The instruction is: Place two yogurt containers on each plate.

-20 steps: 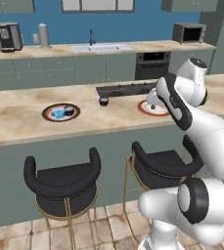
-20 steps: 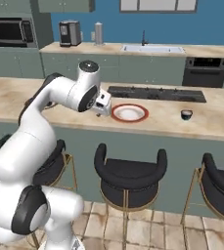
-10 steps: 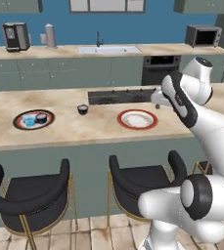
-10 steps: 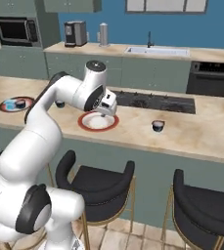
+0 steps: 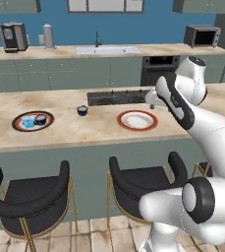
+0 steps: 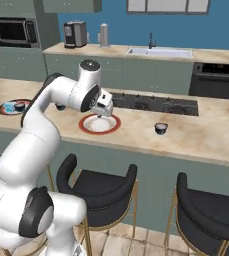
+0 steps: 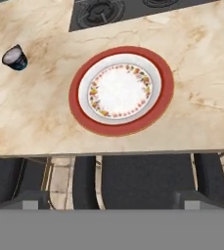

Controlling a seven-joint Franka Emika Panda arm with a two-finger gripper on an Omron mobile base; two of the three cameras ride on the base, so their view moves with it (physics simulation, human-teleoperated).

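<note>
The white plate with a red rim (image 5: 137, 120) (image 6: 100, 123) (image 7: 121, 90) lies bare on the marble counter, near its front edge. My gripper (image 6: 105, 112) (image 5: 152, 102) hovers above this plate, open, holding nothing. Its fingertips (image 7: 31, 201) stand far apart at the bottom of the hand view. One navy yogurt cup (image 5: 82, 110) (image 6: 160, 128) (image 7: 15, 57) stands alone on the counter beside the plate. The dark-edged plate (image 5: 20, 125) (image 6: 3, 111) lies farther along, carrying the light blue cup (image 5: 28, 121) (image 6: 8, 106) and a navy cup (image 5: 41, 119) (image 6: 20, 106). A third navy cup stands on the other side of the red-rimmed plate.
A black cooktop (image 5: 116, 97) (image 6: 151, 103) is set into the counter behind the plate. Dark bar stools (image 5: 143, 179) (image 6: 98, 187) stand under the counter's front edge. A sink (image 5: 106, 49), a coffee machine (image 5: 13, 36) and a microwave (image 5: 201, 35) line the back wall.
The base drove sideways along the counter about a second ago, so the whole scene shifted. Since half a second ago the views have barely changed. My hand stays above the red-rimmed plate.
</note>
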